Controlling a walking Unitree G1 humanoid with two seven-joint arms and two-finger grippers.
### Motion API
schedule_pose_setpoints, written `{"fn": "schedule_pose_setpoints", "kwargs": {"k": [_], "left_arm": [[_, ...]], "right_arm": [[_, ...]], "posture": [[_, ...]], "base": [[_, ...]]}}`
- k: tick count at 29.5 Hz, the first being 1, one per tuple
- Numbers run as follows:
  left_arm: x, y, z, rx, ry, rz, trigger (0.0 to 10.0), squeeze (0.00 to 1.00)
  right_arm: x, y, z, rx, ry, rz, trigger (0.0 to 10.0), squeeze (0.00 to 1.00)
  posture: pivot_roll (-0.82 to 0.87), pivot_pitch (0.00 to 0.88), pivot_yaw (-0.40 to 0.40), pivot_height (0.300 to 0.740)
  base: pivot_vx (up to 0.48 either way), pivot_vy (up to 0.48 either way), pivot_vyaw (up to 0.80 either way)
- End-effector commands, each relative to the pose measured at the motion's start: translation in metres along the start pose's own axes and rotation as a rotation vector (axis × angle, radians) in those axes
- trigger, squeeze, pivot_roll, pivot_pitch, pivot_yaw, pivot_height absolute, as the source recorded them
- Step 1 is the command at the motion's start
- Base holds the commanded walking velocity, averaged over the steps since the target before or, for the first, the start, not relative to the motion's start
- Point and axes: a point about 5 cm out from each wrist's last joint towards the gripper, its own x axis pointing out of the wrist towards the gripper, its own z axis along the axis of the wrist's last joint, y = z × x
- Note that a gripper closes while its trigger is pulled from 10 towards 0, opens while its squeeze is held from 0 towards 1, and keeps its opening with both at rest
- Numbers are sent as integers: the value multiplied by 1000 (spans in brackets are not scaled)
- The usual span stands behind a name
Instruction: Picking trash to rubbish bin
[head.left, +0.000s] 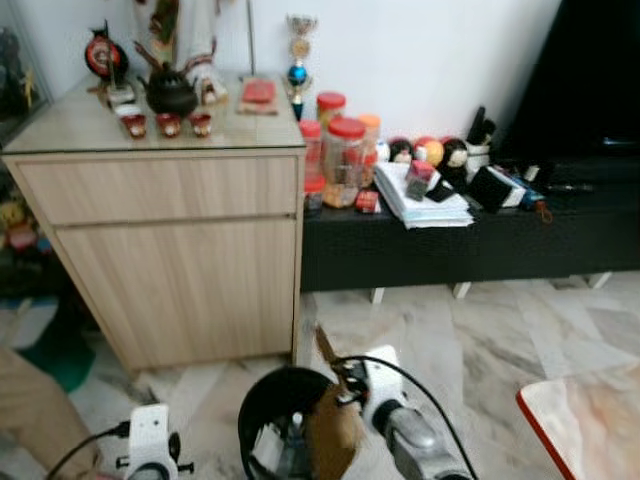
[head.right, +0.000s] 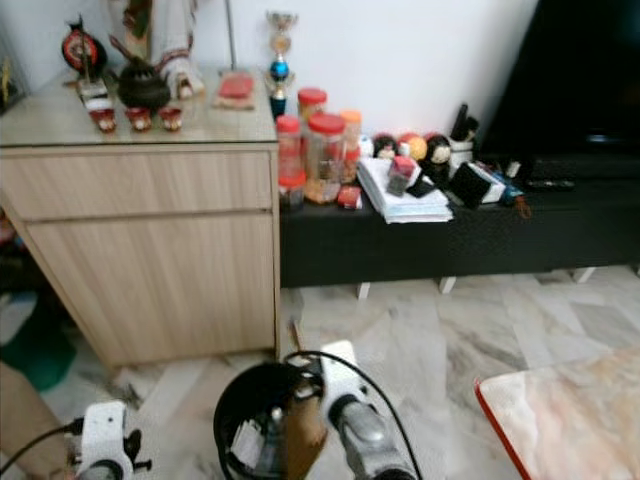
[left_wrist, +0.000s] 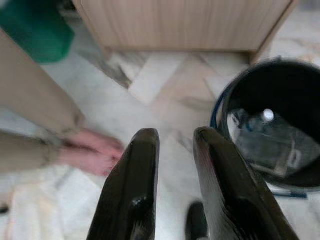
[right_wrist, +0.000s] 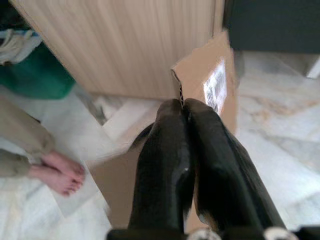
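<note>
The right gripper (right_wrist: 183, 107) has its fingers clamped together on the edge of a flat brown cardboard piece (right_wrist: 210, 85), held partly over the black rubbish bin (head.left: 268, 405) on the marble floor (head.left: 480, 330) before the wooden cabinet (head.left: 170, 250). The left gripper (left_wrist: 175, 150), fingers slightly apart and empty, hangs beside the bin. Judgement: the cardboard looks wider than an easy drop, so it should be tilted edge-down and centred over the mouth before release. A person's bare foot (left_wrist: 92, 150) rests nearby.
</note>
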Motion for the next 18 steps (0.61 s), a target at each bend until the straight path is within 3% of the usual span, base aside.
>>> {"fn": "schedule_pose_setpoints", "kwargs": {"k": [1,6,11,18], "left_arm": [[0,-8,0,-15,-4,-18,10000,0],[0,-8,0,-14,-5,-20,10000,0],[0,-8,1,-12,-8,-21,10000,0],[1,-9,1,-9,-9,-25,10000,0]], "right_arm": [[-5,-12,-3,-8,8,-30,10000,0],[-6,-11,-5,-13,12,-17,10000,0],[-8,-11,-11,-23,35,-16,10000,0],[-10,-15,-15,-11,48,-32,10000,0]], "posture": [[74,24,-46,740],[73,25,-45,740],[73,25,-45,740],[73,25,-45,740]], "base": [[300,0,0],[288,0,175],[147,0,800],[0,0,0]]}}
